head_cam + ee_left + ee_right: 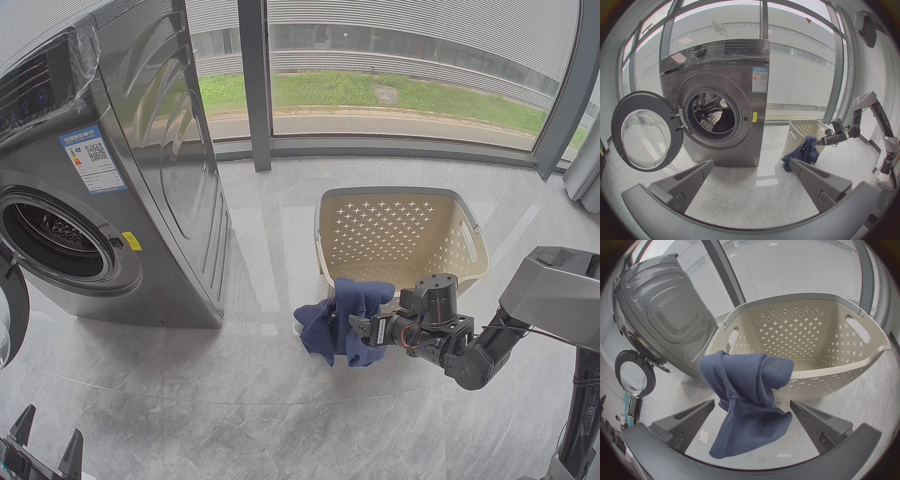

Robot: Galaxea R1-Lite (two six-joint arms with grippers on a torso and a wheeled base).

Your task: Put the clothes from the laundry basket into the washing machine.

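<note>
blue garment (334,322) draped on laundry basket (400,191) rim, loose inside open right gripper (751,402); risks sliding off if pinched shallowly.

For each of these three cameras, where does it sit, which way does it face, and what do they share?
Head view: on the head, facing forward and down; washing machine left, laundry basket ahead, right arm and right gripper by the blue garment.
Left wrist view: on the left wrist, facing the machine's open door; left gripper in front.
Right wrist view: on the right wrist, facing basket and garment past its gripper.
Shared: all show machine, basket, garment.
</note>
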